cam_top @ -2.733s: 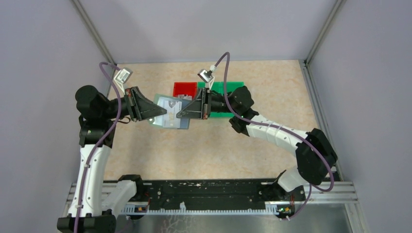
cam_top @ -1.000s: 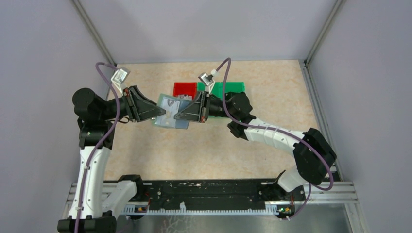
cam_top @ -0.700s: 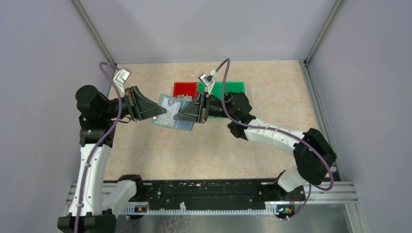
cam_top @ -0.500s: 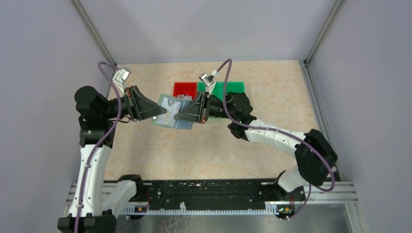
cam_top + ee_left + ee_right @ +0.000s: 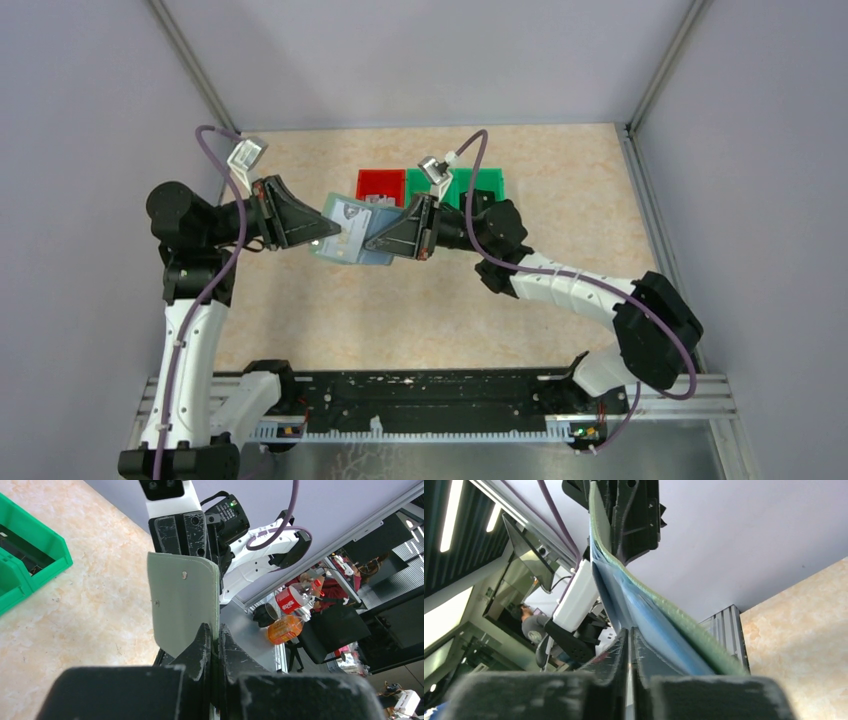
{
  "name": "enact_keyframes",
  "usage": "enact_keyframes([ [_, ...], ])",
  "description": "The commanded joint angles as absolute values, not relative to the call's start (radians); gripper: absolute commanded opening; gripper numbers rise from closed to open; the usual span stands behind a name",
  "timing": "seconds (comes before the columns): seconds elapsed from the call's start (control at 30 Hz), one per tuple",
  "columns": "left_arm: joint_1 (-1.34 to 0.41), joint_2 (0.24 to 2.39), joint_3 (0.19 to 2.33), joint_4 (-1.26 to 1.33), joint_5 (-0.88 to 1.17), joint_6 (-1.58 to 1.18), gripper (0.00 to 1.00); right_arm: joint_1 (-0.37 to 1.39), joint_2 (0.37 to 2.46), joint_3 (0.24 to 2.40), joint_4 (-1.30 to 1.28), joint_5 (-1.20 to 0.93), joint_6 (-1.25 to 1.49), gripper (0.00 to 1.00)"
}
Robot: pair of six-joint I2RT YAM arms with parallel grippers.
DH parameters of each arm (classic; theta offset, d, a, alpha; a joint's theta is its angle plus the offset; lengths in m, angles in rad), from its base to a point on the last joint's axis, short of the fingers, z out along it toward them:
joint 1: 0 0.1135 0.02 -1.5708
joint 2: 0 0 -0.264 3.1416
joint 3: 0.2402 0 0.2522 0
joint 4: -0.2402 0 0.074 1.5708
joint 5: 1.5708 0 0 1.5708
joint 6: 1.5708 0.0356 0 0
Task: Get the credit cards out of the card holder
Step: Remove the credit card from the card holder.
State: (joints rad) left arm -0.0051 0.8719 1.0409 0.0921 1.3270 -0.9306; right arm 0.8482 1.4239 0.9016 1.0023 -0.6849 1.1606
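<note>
The card holder [image 5: 352, 238] hangs open above the table between both arms, pale blue-grey inside facing up. A pale printed credit card [image 5: 351, 212] shows in its far pocket. My left gripper [image 5: 337, 236] is shut on the holder's left edge; in the left wrist view the grey-green outer face [image 5: 182, 605] rises from the closed left gripper [image 5: 215, 630]. My right gripper [image 5: 368, 245] comes from the right and is shut on a thin pale sheet, seemingly a card's edge. In the right wrist view the blue pocket layers [image 5: 649, 625] pass just right of the right gripper [image 5: 630, 632].
A red bin [image 5: 380, 182] and a green bin [image 5: 482, 184] stand side by side on the table behind the holder. The green bin [image 5: 25, 560] also appears in the left wrist view. Grey walls close in the left, back and right sides.
My left gripper is still shut on the holder's left edge. The right gripper, still shut, has shifted slightly right and toward the front, and the holder has tilted a little.
</note>
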Motion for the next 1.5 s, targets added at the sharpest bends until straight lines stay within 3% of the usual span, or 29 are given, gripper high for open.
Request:
enact_keyframes([
  [0.0,-0.007,0.849,1.054,0.15,1.346,-0.962,0.04,0.837,1.39,0.91,1.048,-0.669,1.161,0.14],
  [0.13,-0.007,0.844,1.05,0.144,1.341,-0.954,0.04,0.835,1.424,0.94,1.164,-0.69,1.232,0.3],
  [0.27,-0.007,0.847,1.051,0.125,1.334,-0.943,0.08,0.836,1.472,0.987,1.255,-0.708,1.322,0.35],
  [0.6,-0.006,0.849,1.057,0.089,1.344,-0.902,0.08,0.836,1.519,1.039,1.246,-0.717,1.333,0.2],
  [0.77,-0.007,0.852,1.065,0.072,1.34,-0.893,0.1,0.835,1.549,1.035,1.311,-0.717,1.376,0.0],
  [1.03,-0.006,0.844,1.063,0.098,1.36,-0.909,0.2,0.83,1.53,0.945,1.419,-0.704,1.388,0.0],
  [1.47,-0.007,0.853,1.092,0.03,1.31,-0.854,0.01,0.826,1.47,0.898,1.333,-0.688,1.304,0.0],
])
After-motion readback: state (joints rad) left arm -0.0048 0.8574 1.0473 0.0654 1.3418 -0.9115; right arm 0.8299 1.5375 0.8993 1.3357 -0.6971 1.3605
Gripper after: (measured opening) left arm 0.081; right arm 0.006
